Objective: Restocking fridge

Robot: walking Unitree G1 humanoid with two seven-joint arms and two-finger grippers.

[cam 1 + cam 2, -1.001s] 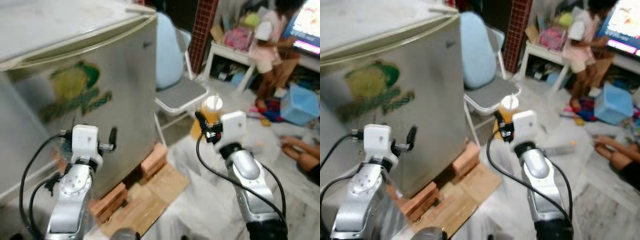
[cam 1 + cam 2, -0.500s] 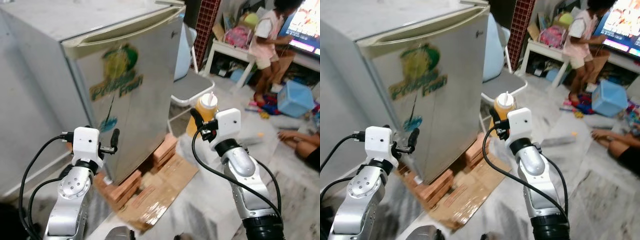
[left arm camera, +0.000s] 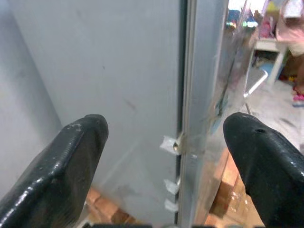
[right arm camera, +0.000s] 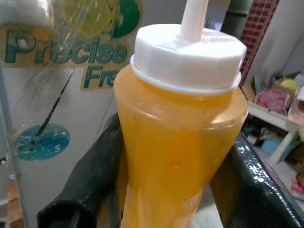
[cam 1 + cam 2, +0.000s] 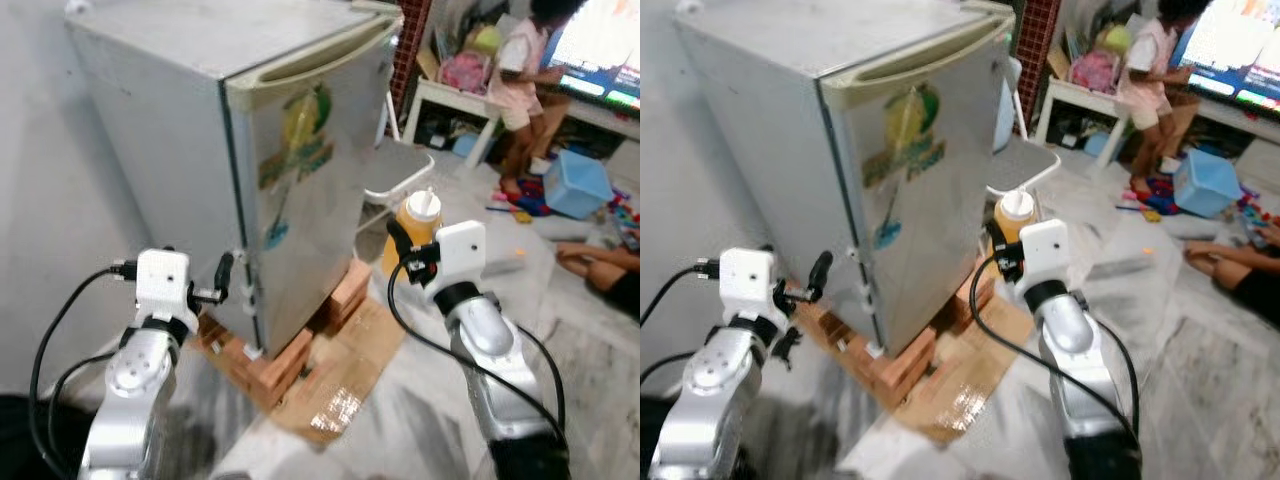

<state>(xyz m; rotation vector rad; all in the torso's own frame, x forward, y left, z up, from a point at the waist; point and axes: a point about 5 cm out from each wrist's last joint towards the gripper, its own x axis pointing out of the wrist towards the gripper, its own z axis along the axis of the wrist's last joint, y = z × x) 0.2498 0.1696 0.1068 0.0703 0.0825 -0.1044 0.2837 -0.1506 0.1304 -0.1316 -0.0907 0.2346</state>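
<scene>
We've got the orange sauce bottle (image 4: 178,142) upright, clamped between the right end effector (image 5: 408,252) fingers, just right of the closed fridge (image 5: 300,190). Our left end effector (image 3: 164,166) hangs spread apart near the door's edge, seemingly short of touching it.

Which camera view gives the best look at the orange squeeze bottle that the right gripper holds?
The right wrist view: the orange squeeze bottle appears close up, white cap and nozzle sharp, between the right gripper fingers. Both eye views show it small and upright beside the fridge. The left wrist view faces the fridge's edge.
</scene>
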